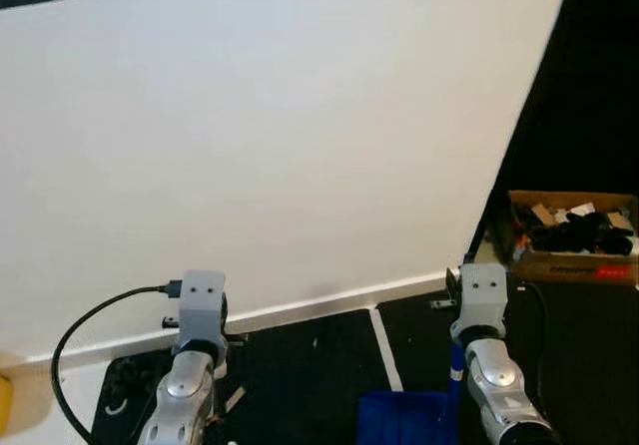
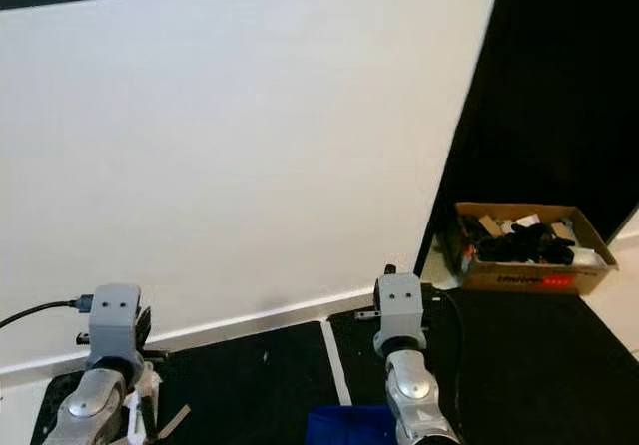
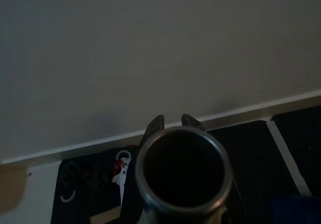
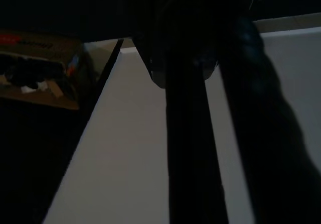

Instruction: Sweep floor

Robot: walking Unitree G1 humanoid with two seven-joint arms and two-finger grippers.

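Rightward, cardboard box (image 1: 571,237) of dark clutter

White wall (image 1: 280,136) fills most of the view, w/ white baseboard (image 1: 300,310) along its foot, 8 to 3 o'clock. Open cardboard box (image 2: 524,247) of dark odds & ends sits on black floor mat (image 2: 519,355) at approx 3 o'clock, just beside the wall's corner. White strip (image 1: 384,350) crosses the mat at 6 o'clock; yellow object (image 1: 5,402) at 8 o'clock edge.
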